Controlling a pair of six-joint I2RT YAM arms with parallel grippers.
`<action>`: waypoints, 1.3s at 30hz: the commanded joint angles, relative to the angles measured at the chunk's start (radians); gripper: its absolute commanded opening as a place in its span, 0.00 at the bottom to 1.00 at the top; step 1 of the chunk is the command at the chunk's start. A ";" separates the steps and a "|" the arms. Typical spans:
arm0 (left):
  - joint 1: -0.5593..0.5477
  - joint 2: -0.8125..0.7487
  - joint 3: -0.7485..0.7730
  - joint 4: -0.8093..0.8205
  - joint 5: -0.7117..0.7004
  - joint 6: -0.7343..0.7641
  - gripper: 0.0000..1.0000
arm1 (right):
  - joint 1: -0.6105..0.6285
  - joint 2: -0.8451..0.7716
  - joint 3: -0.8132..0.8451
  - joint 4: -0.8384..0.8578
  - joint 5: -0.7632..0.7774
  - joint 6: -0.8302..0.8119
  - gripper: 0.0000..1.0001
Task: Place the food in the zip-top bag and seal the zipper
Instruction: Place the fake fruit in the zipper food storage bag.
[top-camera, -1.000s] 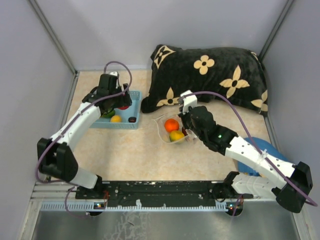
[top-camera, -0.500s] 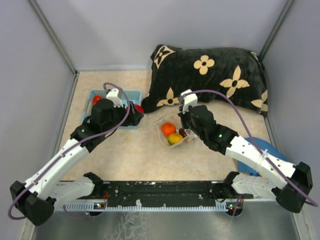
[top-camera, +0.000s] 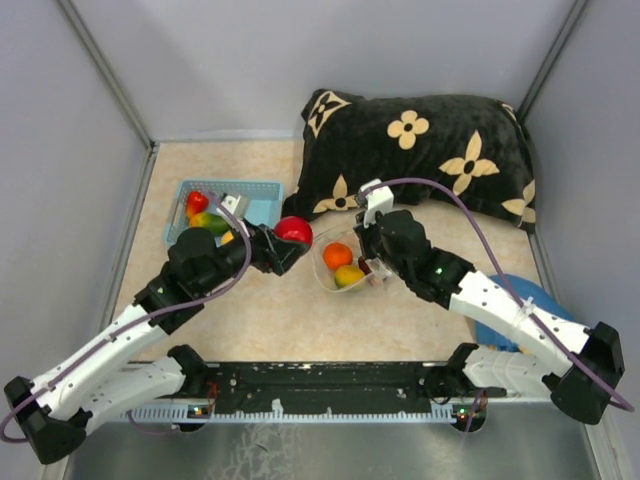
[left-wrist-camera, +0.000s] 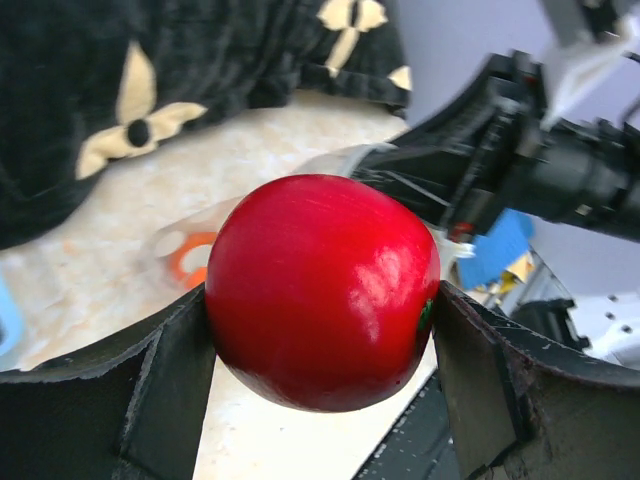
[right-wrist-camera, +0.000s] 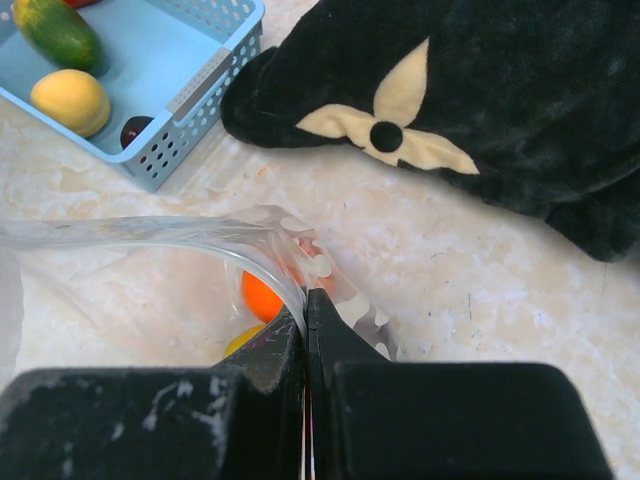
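A glossy red round plastic toy fruit (left-wrist-camera: 320, 290) is clamped between the widely spread jaws of the left gripper (top-camera: 284, 242), just beside the clear, white-dotted zip-top bag (right-wrist-camera: 200, 232). The bag's rim is pinched by the fully closed right gripper (right-wrist-camera: 307, 318), apparently to keep the mouth open for loading. An orange fruit (top-camera: 338, 255) and a yellow fruit (top-camera: 351, 274) lie inside.

Top view: bright, even, diffuse light from overhead; only soft, short shadows under the arms on the desk (top-camera: 290, 320). Black pillow (top-camera: 430, 150) reads flat, with little surface detail.

Left wrist view: red toy apple (left-wrist-camera: 320, 290) fairly sharp, soft white sheen on its top and right side; background blurred; left tool fingers (left-wrist-camera: 120, 400) underexposed.

Right wrist view: desk sharp; zip-top bag (right-wrist-camera: 150, 235) shows faint glare; right tool fingers (right-wrist-camera: 335, 345) near-black.
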 joint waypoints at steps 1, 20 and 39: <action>-0.091 0.000 -0.024 0.163 0.021 0.015 0.48 | -0.006 -0.001 0.063 0.048 -0.020 0.022 0.00; -0.434 0.307 0.074 0.213 -0.497 0.244 0.56 | -0.005 -0.027 0.079 0.030 -0.055 0.041 0.00; -0.441 0.380 0.128 0.152 -0.635 0.221 0.86 | -0.006 -0.041 0.075 0.028 -0.060 0.051 0.00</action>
